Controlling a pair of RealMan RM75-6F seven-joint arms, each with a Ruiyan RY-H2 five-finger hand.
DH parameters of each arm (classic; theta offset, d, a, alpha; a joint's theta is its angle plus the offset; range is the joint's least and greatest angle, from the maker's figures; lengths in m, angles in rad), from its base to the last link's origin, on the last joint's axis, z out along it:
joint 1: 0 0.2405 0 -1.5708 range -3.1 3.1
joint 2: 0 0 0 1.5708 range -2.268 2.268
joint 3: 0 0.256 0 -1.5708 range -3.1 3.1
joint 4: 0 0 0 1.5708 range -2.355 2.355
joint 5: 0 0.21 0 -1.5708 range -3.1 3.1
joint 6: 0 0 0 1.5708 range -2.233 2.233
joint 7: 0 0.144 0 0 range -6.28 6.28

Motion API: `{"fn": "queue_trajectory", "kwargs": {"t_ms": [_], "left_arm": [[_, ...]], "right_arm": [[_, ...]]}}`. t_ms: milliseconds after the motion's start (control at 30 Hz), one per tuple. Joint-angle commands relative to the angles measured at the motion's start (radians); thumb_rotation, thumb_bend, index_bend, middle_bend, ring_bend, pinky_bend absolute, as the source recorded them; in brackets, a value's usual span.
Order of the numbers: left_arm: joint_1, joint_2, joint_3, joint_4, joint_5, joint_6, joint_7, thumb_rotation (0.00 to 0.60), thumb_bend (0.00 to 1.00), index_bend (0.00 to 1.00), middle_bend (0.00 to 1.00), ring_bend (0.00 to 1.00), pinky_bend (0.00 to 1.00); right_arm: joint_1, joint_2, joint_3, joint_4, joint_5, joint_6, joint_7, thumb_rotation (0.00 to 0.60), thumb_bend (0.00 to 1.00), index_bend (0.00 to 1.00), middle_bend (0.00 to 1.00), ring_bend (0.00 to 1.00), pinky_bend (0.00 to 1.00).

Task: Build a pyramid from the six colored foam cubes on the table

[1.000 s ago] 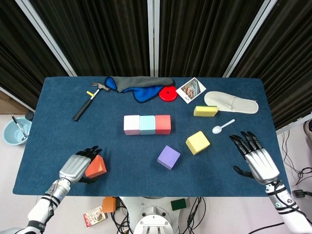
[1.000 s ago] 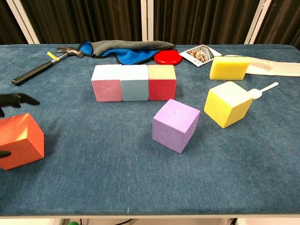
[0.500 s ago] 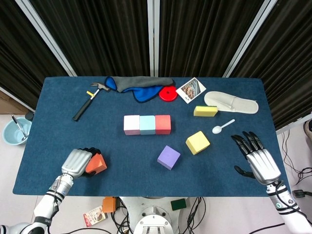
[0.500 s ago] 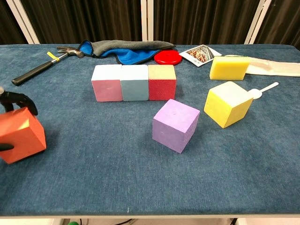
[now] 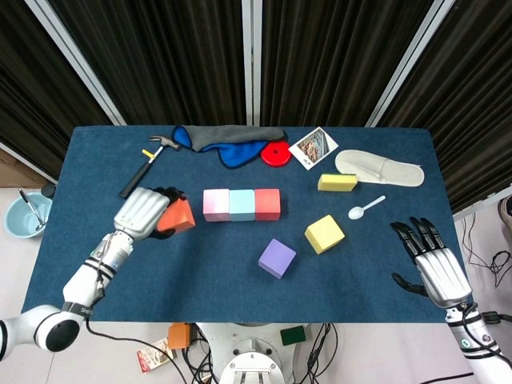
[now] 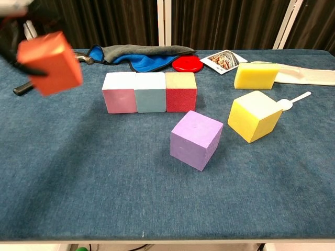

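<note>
My left hand [image 5: 144, 212] grips the orange cube [image 5: 177, 216] [image 6: 49, 63] and carries it in the air, just left of the row. That row stands mid-table: pink cube [image 5: 216, 205] [image 6: 119, 92], light blue cube [image 5: 242, 204] [image 6: 150, 92], red cube [image 5: 267, 203] [image 6: 181, 91], touching side by side. The purple cube [image 5: 277, 258] [image 6: 196, 139] and the yellow cube [image 5: 324, 234] [image 6: 255, 115] lie loose in front of the row. My right hand [image 5: 429, 262] hovers open at the table's near right edge, holding nothing.
A hammer [image 5: 148, 165], a blue and grey cloth [image 5: 232, 142], a red disc [image 5: 276, 154], a photo card [image 5: 313, 148], a yellow sponge [image 5: 337, 182], a white slipper [image 5: 378, 169] and a white spoon [image 5: 365, 208] lie along the back and right.
My left hand has lifted the orange cube off the near left of the table and carried it up and toward the row. My right hand drifted slightly back toward the table edge.
</note>
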Motion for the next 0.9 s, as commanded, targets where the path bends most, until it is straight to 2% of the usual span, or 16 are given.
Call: {"fn": "queue_trajectory", "kwargs": {"t_ms": [33, 200, 300, 533, 900], "left_arm": [[-0.120, 0.023, -0.061, 0.057, -0.068, -0.124, 0.026, 0.578, 0.21, 0.36, 0.37, 0.40, 0.48], [-0.243, -0.029, -0.088, 0.157, -0.126, -0.245, 0.013, 0.586, 0.21, 0.34, 0.37, 0.39, 0.44], [-0.293, -0.078, -0.093, 0.235, -0.114, -0.293, -0.018, 0.596, 0.21, 0.34, 0.37, 0.39, 0.42], [-0.378, -0.165, -0.066, 0.369, -0.066, -0.381, -0.063, 0.599, 0.21, 0.34, 0.36, 0.38, 0.42], [-0.447, -0.213, -0.024, 0.453, -0.109, -0.434, -0.110, 0.598, 0.21, 0.32, 0.36, 0.36, 0.41]], "right_arm": [[-0.003, 0.000, -0.001, -0.004, 0.006, -0.001, -0.005, 0.600, 0.20, 0.00, 0.10, 0.01, 0.02], [-0.008, -0.001, 0.000, -0.013, 0.016, -0.006, -0.014, 0.600, 0.20, 0.00, 0.10, 0.01, 0.02], [-0.009, 0.000, 0.000, -0.018, 0.023, -0.010, -0.020, 0.600, 0.20, 0.00, 0.10, 0.01, 0.02], [-0.013, 0.004, 0.006, -0.032, 0.046, -0.020, -0.034, 0.600, 0.20, 0.00, 0.10, 0.01, 0.02], [-0.006, 0.002, 0.013, -0.045, 0.061, -0.041, -0.049, 0.600, 0.20, 0.00, 0.10, 0.01, 0.02]]}}
